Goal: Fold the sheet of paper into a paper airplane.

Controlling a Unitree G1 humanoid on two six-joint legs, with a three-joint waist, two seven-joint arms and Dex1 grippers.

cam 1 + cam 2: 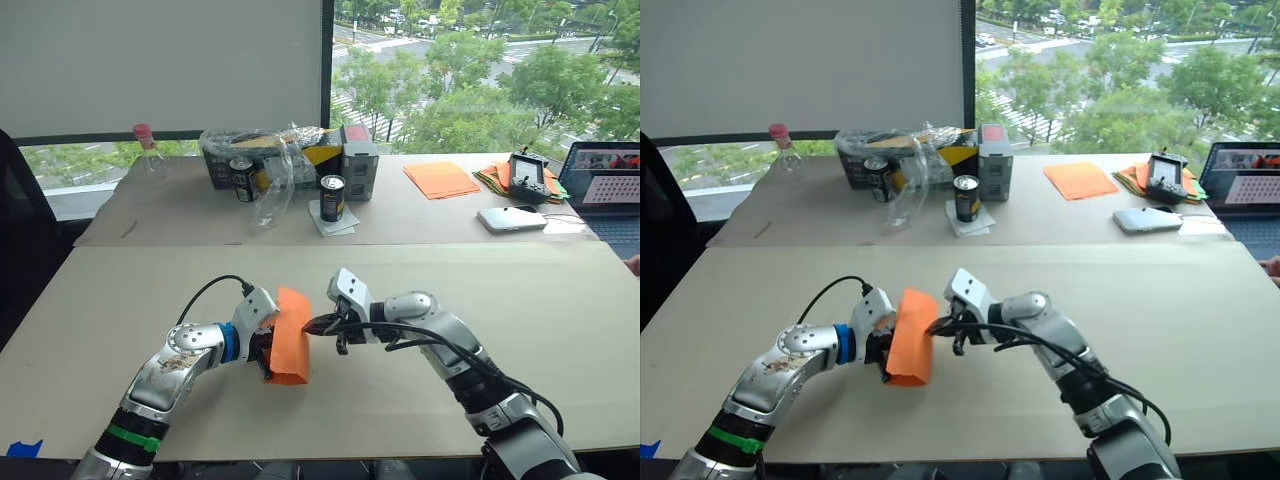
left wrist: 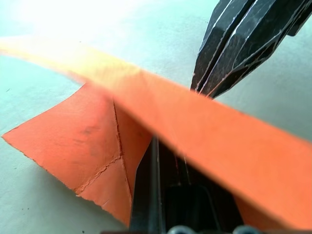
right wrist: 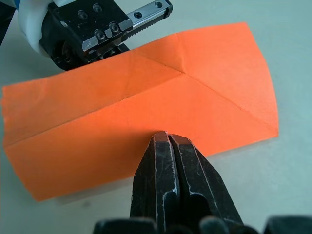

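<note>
Pressing closed right gripper (image 3: 168, 139) against sheet of paper (image 3: 146, 105), left gripper (image 1: 268, 345) clamping it.

One sheet of paper (image 1: 289, 338) sits between two end effectors: left end effector (image 1: 268, 352), right end effector (image 1: 318, 326). Beyond them: two cans (image 1: 332, 198) (image 1: 241, 179), one bottle (image 1: 147, 150), one laptop (image 1: 610, 182), one neat orange stack (image 1: 441, 179).

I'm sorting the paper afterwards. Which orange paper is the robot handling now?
The creased sheet held up between the left gripper and right gripper over the near table, not the flat orange stack on the far table.
</note>
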